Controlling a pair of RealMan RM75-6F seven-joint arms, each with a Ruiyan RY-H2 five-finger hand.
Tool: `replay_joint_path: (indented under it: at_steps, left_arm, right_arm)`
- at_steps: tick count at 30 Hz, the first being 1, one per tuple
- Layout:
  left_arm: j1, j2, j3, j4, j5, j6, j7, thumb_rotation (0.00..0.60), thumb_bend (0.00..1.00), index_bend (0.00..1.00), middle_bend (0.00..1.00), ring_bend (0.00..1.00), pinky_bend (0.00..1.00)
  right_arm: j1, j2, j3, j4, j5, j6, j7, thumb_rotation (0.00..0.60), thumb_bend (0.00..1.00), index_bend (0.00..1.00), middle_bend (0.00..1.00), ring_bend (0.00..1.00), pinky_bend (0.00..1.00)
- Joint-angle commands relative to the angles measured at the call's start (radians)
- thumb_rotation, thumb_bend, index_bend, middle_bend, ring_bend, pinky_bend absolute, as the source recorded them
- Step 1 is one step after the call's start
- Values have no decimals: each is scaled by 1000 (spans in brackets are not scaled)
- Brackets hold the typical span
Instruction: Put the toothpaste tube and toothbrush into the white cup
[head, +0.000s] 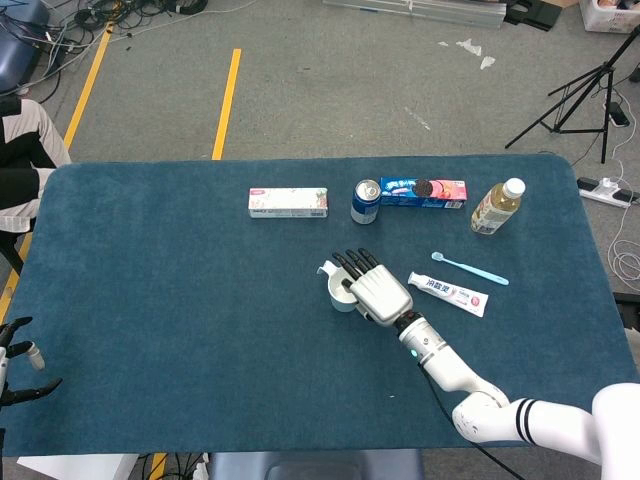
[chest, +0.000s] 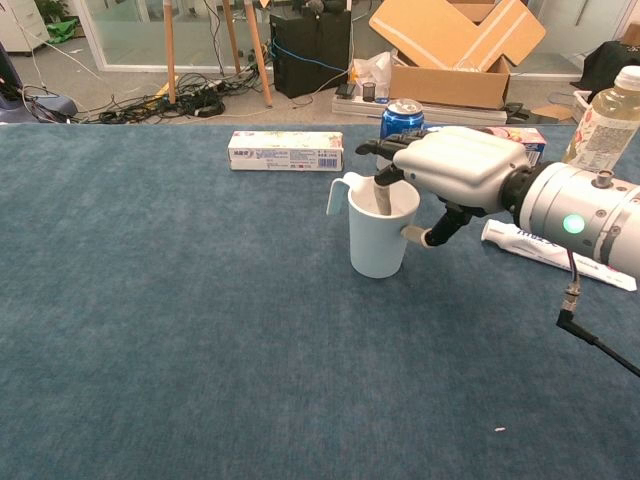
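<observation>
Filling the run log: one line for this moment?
right hand: grips white cup rim | toothpaste tube, toothbrush: on table | left hand: idle

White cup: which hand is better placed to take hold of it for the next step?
The right hand. Its fingers reach into the white cup and its thumb touches the cup's outer wall. The left hand sits at the table's far left edge, well away from the cup.

Toothpaste tube lies between cup and toothbrush.
</observation>
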Motion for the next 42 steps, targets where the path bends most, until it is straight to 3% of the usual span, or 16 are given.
replay_joint_path:
  at_steps: [1,16,26,42]
  left_arm:
    - [0,0,0,0,0,1,0,600,0,619,152,115,132]
    - [-1,-1,0,2,-5,-6,5,600,0,619,152,115,154]
    - [-3,-6,-1,7,-12,-11,12,600,0,619,152,115,154]
    - [-5,-14,0,9,-14,-12,29,600,0,620,152,115,154]
  right_arm:
    - [1,-2,-4,5,0,3,2,600,306,477,0,0,112]
    - [-16,20,-30,2,-21,48,8,600,316,603,0,0,112]
    - [-42,50,-53,-3,-51,86,27,600,316,636,0,0,112]
    - [-185,186,-182,-56,-261,300,113,600,315,644,0,0,112]
